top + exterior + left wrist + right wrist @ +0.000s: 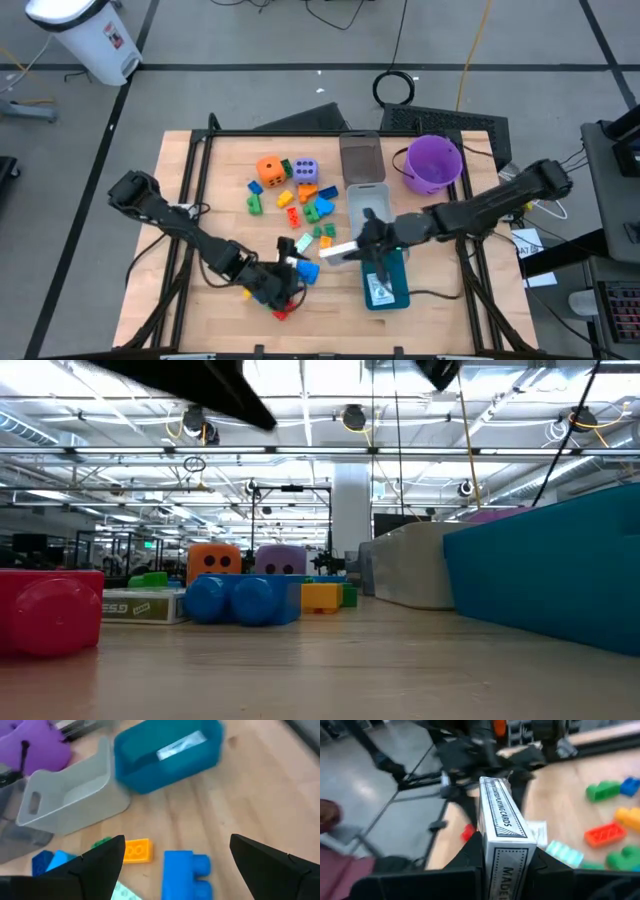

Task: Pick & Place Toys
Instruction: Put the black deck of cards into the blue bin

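Closest thing to you in the right wrist view is the card box (503, 832), a white playing-card pack standing on its edge, and your right gripper (506, 865) is clamped on it, one dark finger pressed against each side. From above, that right gripper (366, 240) sits right over the far-left corner of the teal tray (392, 290), with the pack (343, 249) poking out just left of the tray's rim. There's already a white card (379, 291) lying inside the tray.

Your left gripper (175, 865) has its fingers spread wide apart with nothing between them. It hangs over the table to the left of the tray, and a blue block (186, 872) lies under the gap, with an orange-yellow block (136, 851) just beside it. In the overhead shot the left gripper (272, 288) is near the front edge, well left of the tray, with a red block (281, 313) right by it.

The rest of the toys are in a loose pile behind and left of the tray: an orange die (271, 170) and a lavender die (305, 170) side by side, plus small green, red, yellow and blue blocks around them. A grey bin (367, 197) touches the tray's far end, and the purple bucket (434, 163) stands behind and right of it.
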### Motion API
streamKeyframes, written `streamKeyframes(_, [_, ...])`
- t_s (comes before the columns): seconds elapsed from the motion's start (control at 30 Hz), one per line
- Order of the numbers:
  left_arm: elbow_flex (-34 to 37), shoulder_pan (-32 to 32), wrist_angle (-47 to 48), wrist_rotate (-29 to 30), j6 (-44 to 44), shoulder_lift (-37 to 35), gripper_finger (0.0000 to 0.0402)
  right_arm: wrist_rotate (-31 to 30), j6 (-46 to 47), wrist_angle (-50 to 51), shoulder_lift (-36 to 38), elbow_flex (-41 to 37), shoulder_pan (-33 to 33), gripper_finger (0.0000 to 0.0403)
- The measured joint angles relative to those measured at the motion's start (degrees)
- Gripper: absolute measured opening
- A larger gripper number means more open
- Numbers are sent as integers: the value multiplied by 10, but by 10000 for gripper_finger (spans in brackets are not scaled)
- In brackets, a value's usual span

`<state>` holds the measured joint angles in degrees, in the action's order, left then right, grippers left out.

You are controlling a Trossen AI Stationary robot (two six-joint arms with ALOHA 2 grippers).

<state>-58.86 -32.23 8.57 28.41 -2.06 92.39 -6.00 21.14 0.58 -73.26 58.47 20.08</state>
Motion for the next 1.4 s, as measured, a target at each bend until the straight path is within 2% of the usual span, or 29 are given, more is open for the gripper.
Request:
streamKeyframes(0.1, [55,14,-97,-20,3,-12,367,-35,31,149,21,55,25,29])
streamKeyframes(0.2, [109,36,-146,-34,3,-57,367,-61,55,289,17,107,51,29])
streamKeyframes(0.3, [150,53,-170,-44,5,-130,367,-51,67,386,5,145,72,29])
streamKeyframes(0.4, [179,72,-204,-72,25,-206,367,-1,67,457,-6,152,85,29])
streamKeyframes(0.57, [228,111,-229,-116,51,-304,367,88,81,489,-42,152,86,29])
streamKeyframes(0.7, [262,133,-237,-119,32,-341,367,135,50,486,-81,151,86,29])
streamKeyframes(0.87, [292,141,-263,-121,17,-344,367,169,8,483,-127,151,86,29])
streamKeyframes(1.1, [295,142,-284,-115,35,-344,367,203,-67,461,-177,151,84,34])
streamKeyframes(1.4, [295,142,-302,-118,47,-344,367,224,-88,446,-212,151,80,38])
